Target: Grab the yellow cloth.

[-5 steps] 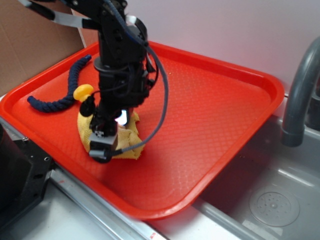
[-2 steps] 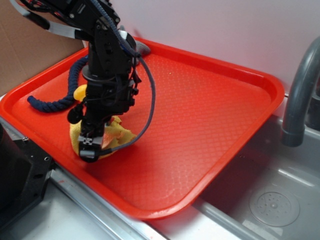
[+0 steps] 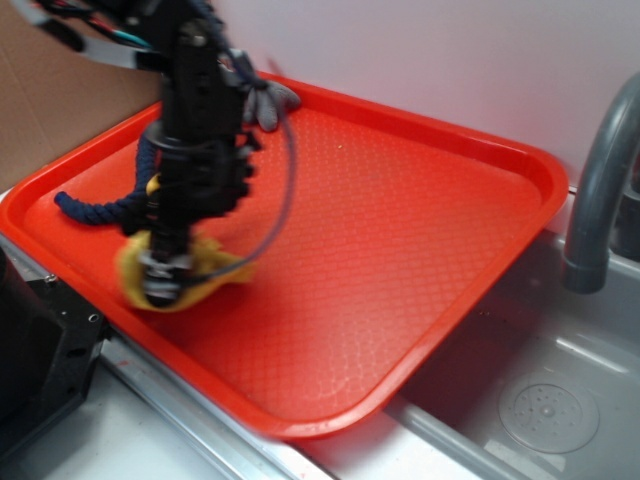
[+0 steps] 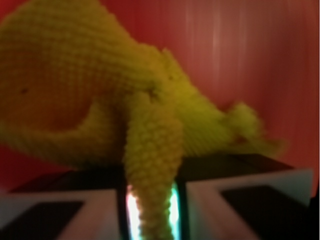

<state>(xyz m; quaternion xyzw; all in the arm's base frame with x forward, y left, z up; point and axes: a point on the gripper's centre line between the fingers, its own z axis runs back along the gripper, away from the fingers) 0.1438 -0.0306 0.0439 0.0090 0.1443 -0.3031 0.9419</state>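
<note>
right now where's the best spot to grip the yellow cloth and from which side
Grip the raised fold of the yellow cloth, from above. That bunched ridge stands up narrow enough to fit between the jaws, and the wrist view shows the gripper already pinching it there.

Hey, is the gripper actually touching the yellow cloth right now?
Touching. The wrist view shows a fold of the yellow cloth pinched between the fingers of the gripper.

Soft, even light fills the exterior view, but my arm and end effector [image 3: 162,288] are smeared by motion blur. My wrist view is dim and soft, the yellow cloth [image 4: 115,100] unfocused against vertically streaked red.
</note>
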